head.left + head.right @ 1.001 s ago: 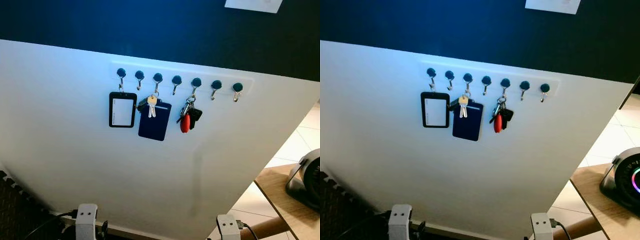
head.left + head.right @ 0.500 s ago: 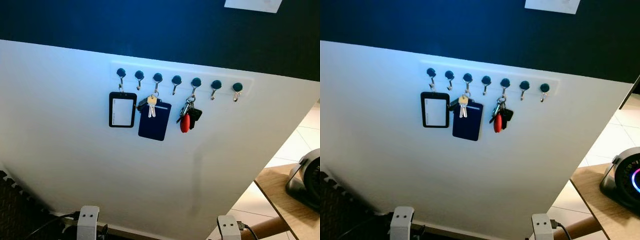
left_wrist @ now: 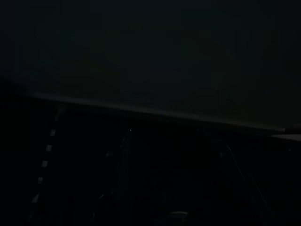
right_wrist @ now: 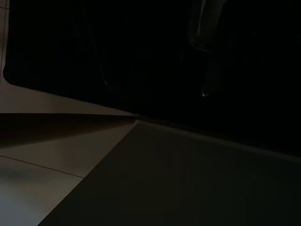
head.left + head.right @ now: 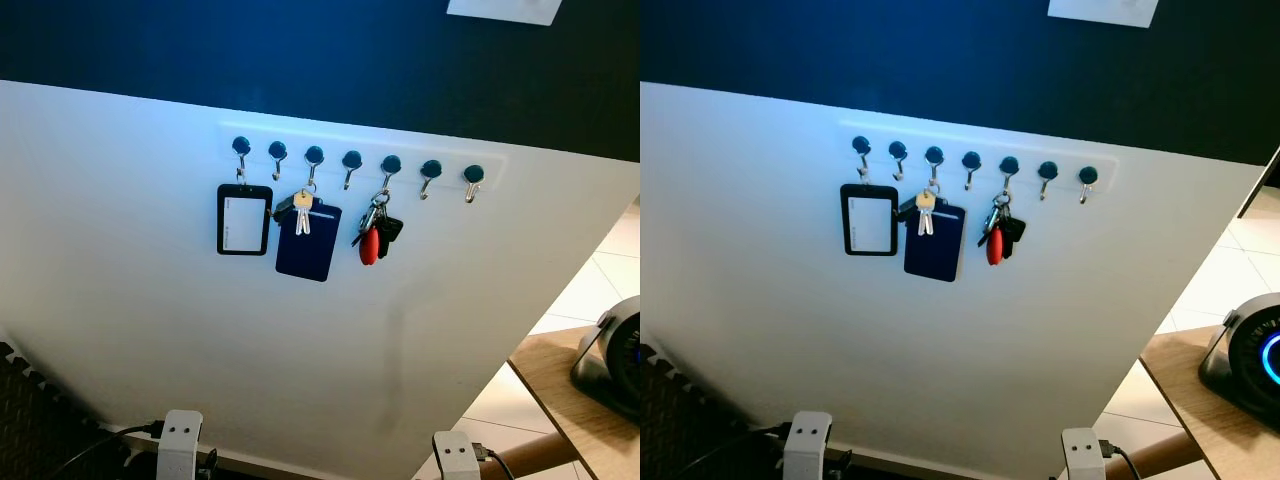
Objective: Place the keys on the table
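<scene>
Keys [image 5: 374,228] with a red fob hung from the fifth hook of the wall rack [image 5: 360,160], well apart from the wooden table's edge [image 5: 540,385] at lower right. Whether either gripper's fingers were apart could not be told.

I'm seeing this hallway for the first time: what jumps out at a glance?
A row of seven dark-knobbed hooks runs across the white wall beneath a dark band. From it hang a black badge holder, a navy card holder with pale keys in front of it, and a key bunch with a red fob. At lower right, a wooden table corner carries a round dark device.
</scene>
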Controlling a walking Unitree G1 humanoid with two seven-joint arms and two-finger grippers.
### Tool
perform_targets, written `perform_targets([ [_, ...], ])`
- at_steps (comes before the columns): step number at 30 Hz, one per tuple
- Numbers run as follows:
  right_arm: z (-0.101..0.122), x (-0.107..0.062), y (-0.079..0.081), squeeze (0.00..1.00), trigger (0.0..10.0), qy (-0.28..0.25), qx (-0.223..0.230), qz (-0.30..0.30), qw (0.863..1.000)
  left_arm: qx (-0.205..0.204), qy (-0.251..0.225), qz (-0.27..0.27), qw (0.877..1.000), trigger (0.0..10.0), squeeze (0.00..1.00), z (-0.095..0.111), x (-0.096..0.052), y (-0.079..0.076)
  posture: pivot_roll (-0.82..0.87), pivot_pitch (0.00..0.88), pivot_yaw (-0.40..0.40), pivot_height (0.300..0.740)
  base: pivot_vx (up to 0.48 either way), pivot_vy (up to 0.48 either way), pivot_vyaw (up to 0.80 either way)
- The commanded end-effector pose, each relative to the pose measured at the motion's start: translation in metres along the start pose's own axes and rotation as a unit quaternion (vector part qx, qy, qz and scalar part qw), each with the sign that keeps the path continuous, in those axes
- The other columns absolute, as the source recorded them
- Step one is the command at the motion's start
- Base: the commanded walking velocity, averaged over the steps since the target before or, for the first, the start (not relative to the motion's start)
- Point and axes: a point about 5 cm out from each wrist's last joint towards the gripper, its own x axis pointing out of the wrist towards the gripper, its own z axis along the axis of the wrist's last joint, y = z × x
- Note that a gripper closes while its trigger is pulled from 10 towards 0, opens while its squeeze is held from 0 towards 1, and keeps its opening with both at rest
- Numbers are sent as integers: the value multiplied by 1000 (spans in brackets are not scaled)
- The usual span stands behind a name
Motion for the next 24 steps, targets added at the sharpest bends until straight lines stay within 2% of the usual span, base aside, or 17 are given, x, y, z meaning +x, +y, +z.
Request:
perform_targets([
  [1, -7, -2, 0, 0, 0, 15, 6, 1, 1000, -5, 9, -4, 1000, 0, 0, -7, -4, 1, 81, 46, -57, 740, 0, 0, 0],
  [3, -8, -2, 0, 0, 0, 19, -4, 0, 1000, 9, 3, -1, 1000, 0, 0, -6, -4, 1, 76, 42, -60, 740, 0, 0, 0],
  [4, -9, -2, -1, 0, 471, 21, -9, -1, 1000, 12, 7, 5, 1000, 3765, 0, -7, -4, 1, 72, 39, -67, 740, 0, 0, 0],
  [5, -9, -2, -2, 0, 10000, 23, -12, -2, 1000, 10, 14, 13, 1000, 10000, 0, -8, -4, 3, 72, 39, -67, 740, 0, 0, 0],
  [8, -8, -2, -5, 0, 10000, 24, -15, -3, 1000, -3, 19, 27, 999, 10000, 0, -9, -3, 3, 52, 40, -66, 740, 0, 0, 0],
  [10, -6, -1, -6, 0, 10000, 23, -15, -5, 1000, -8, 17, 15, 1000, 10000, 0, -8, -3, 0, 44, 38, -65, 740, 0, 0, 0],
  [11, -5, -1, -5, 0, 2157, 18, -8, 2, 1000, -11, 16, 6, 1000, 0, 0, -8, -3, -2, 38, 41, -64, 740, 0, 0, 0],
  [12, -5, -1, -5, 0, 2157, 18, -8, 2, 1000, -11, 16, 6, 1000, 0, 0, -8, -3, -2, 38, 41, -64, 740, 0, 0, 0],
  [13, -3, -1, -5, 0, 0, 12, -5, 4, 1000, -12, 16, -1, 1000, 0, 0, -9, -3, -5, 31, 46, -57, 740, 0, 0, 0],
  [14, -3, -1, -5, 0, 0, 13, -7, 3, 1000, -8, 16, 0, 1000, 0, 0, -9, -3, -5, 31, 46, -57, 740, 0, 0, 0],
  [15, -4, -1, -5, 0, 0, 15, -9, 0, 1000, -3, 21, 5, 1000, 3294, 0, -10, -3, -4, 30, 47, -55, 740, 0, 0, 0],
  [16, -5, -1, -5, 0, 9647, 20, -11, -3, 1000, 2, 26, 9, 1000, 10000, 0, -11, -3, -4, 31, 47, -55, 740, 0, 0, 0],
  [17, -6, -2, -5, 0, 10000, 21, -11, -2, 1000, 3, 28, 9, 1000, 10000, 0, -11, -3, -4, 31, 47, -57, 740, 0, 0, 0],
  [19, -7, -2, -5, 0, 10000, 21, -11, -2, 1000, 4, 28, 9, 1000, 10000, 0, -11, -3, -4, 31, 47, -59, 740, 0, 0, 0],
  [20, -8, -2, -3, 0, 6902, 19, -7, 5, 1000, -7, 25, 3, 1000, 2353, 0, -11, -3, -5, 30, 46, -61, 740, 0, 0, 0],
  [21, -10, -3, -1, 0, 0, 24, -12, 12, 1000, -6, 20, -2, 1000, 1647, 0, -10, -3, -7, 29, 43, -65, 740, 0, 0, 0],
  [24, -12, -4, -2, 0, 0, 30, -25, 8, 999, 5, 25, 7, 1000, 1647, 0, -11, -3, -6, 28, 42, -66, 740, 0, 0, 0],
])
